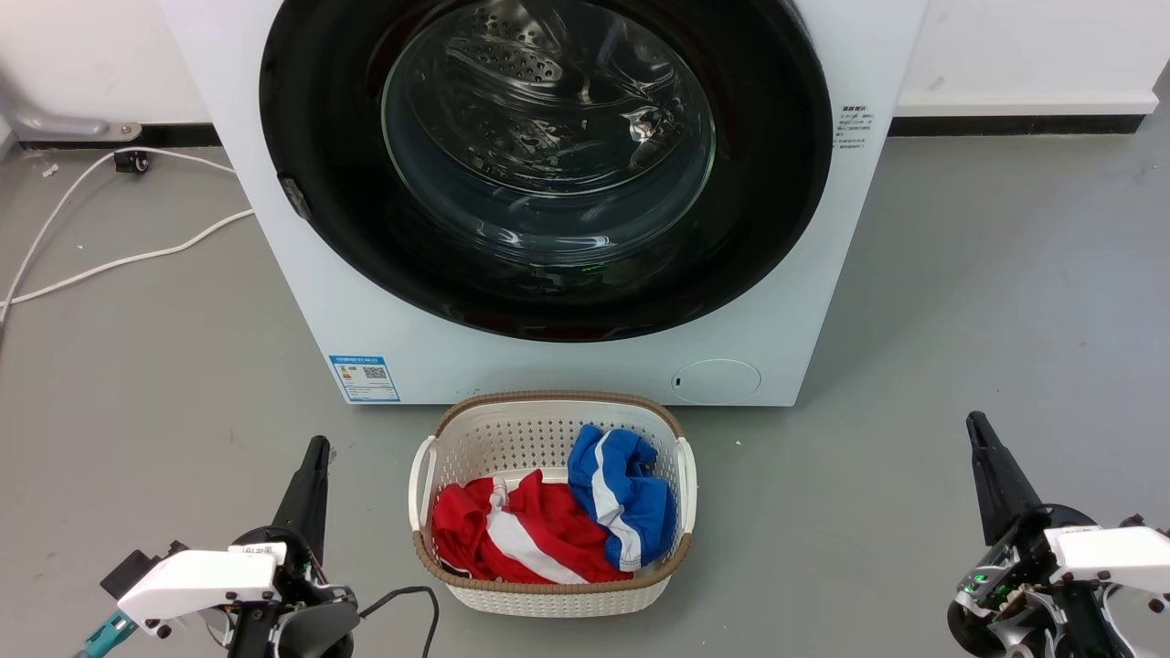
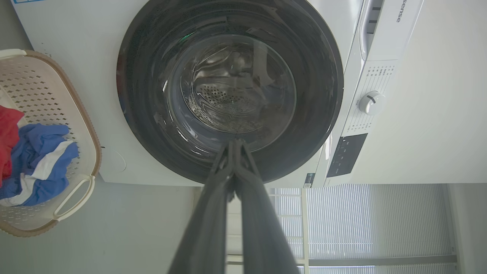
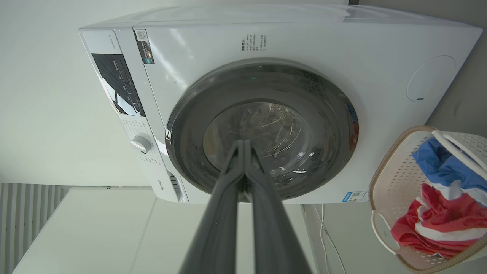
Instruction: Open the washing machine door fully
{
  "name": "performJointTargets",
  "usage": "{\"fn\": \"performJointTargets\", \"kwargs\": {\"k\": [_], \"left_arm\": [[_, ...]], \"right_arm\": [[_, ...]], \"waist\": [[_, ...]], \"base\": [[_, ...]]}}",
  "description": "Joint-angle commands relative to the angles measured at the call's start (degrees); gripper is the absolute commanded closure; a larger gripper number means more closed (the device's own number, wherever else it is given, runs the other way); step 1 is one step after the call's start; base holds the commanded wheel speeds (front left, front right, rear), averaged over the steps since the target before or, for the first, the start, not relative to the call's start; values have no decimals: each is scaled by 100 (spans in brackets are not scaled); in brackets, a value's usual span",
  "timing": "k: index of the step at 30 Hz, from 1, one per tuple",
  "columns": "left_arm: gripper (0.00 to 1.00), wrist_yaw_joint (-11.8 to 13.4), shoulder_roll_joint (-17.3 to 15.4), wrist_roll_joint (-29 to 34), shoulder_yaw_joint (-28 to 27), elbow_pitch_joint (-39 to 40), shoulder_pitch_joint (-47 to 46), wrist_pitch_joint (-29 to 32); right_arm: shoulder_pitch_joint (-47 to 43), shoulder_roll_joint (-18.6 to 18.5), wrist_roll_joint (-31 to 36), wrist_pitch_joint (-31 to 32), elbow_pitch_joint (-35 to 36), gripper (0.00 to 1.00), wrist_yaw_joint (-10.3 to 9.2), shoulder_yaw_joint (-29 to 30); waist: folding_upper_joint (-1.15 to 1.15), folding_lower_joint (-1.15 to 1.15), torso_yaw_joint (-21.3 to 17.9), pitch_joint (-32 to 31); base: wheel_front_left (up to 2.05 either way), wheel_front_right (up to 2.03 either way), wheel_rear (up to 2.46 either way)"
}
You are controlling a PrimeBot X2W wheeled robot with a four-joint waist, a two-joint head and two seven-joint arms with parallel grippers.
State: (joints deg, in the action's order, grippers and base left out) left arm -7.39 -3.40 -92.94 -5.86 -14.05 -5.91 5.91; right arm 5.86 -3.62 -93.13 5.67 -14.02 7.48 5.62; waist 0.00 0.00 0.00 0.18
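Observation:
The white washing machine [image 1: 567, 366] stands straight ahead on the grey floor. Its round glossy black door [image 1: 320, 164] with the clear glass bowl lies flat against the front, closed; the steel drum shows through the glass. A small latch piece sits on the door's left rim. My left gripper [image 1: 318, 446] rests low at the left, fingers pressed together and empty, well short of the machine. My right gripper [image 1: 974, 422] rests low at the right, also shut and empty. Both wrist views look at the door [image 2: 323, 91] [image 3: 190, 125] from a distance past the closed fingertips [image 2: 235, 142] [image 3: 243, 142].
A white laundry basket [image 1: 548, 420] with a woven brown rim stands on the floor right before the machine, holding red and blue clothes [image 1: 548, 521]. White cables [image 1: 119, 260] trail over the floor at the left. Open grey floor lies to either side of the basket.

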Motion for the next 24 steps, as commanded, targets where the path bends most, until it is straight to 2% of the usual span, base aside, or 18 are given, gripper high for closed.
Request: {"fn": "performJointTargets", "kwargs": {"k": [1, 24], "left_arm": [[100, -19, 1, 33, -12, -4, -50, 25], [100, -19, 17, 43, -34, -5, -53, 36]], "right_arm": [[59, 17, 32, 35, -8, 100, 2, 12], [62, 35, 49, 41, -9, 100, 2, 35]], "waist": [[0, 0, 0, 0], [0, 0, 0, 0]], "base": [[0, 0, 0], [0, 0, 0]]}}
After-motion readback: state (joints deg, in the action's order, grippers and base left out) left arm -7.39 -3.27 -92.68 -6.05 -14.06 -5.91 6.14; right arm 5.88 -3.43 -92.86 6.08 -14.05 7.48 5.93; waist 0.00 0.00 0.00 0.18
